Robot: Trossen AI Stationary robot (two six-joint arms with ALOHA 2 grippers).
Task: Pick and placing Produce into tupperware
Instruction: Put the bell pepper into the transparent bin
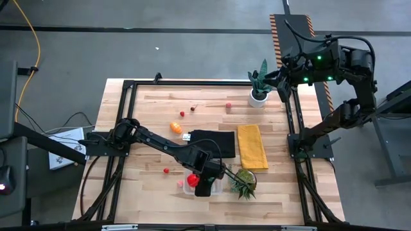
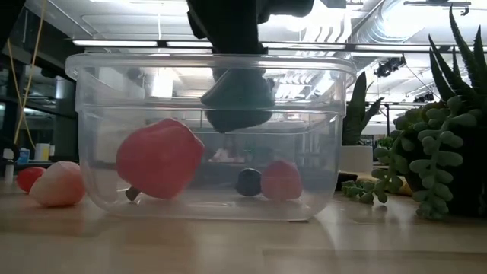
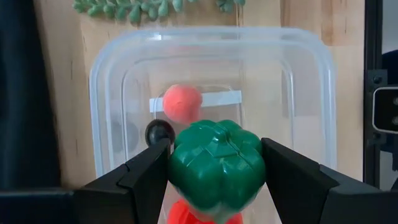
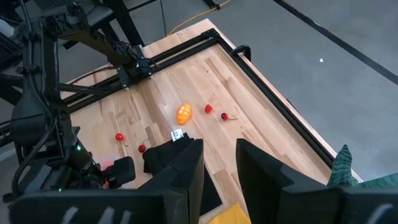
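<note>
Placing step: the left claw (image 3: pixel 214 163), gripping the green pepper (image 3: pixel 216 167), hangs above the tupperware (image 3: pixel 106 81); next, it should open.

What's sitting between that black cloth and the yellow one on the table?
Nothing. In the high view, the black cloth and the yellow cloth lie side by side, with only a thin strip of bare wooden table showing between them.

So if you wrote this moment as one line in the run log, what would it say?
left tool: shut on green pepper, over tupperware | inside: red pepper, berries | right tool: waiting near potted plant
</note>
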